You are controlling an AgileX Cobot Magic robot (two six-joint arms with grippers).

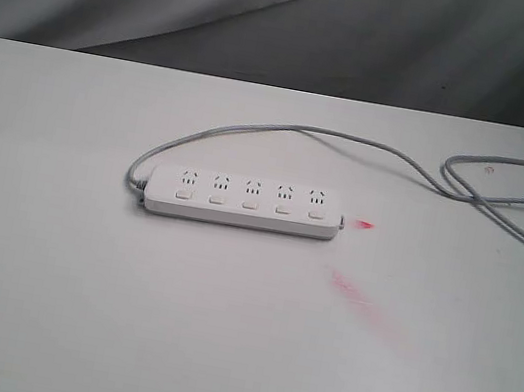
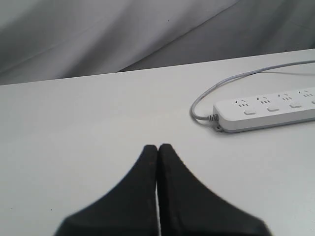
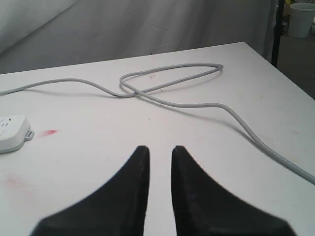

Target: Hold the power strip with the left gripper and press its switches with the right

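Observation:
The white power strip [image 1: 241, 200] lies flat in the middle of the table, with its row of switches [image 1: 250, 205] along its near side. Neither arm shows in the exterior view. In the left wrist view my left gripper [image 2: 157, 146] is shut, its tips touching with nothing between them, and it hovers over bare table well short of the power strip's cord end [image 2: 268, 114]. My right gripper [image 3: 160, 147] is closed down to a narrow slit and holds nothing. Only the power strip's other end [image 3: 12, 132] shows in that view, off to one side.
The thin grey cord [image 1: 382, 151] leaves the strip's left end, arcs behind it and loops at the back right [image 3: 172, 73]. Red smears [image 1: 352, 291] mark the table by the strip's right end. The table's right edge [image 3: 290, 78] drops off towards a dark pole [image 3: 278, 29] and a white bucket [image 3: 301, 19].

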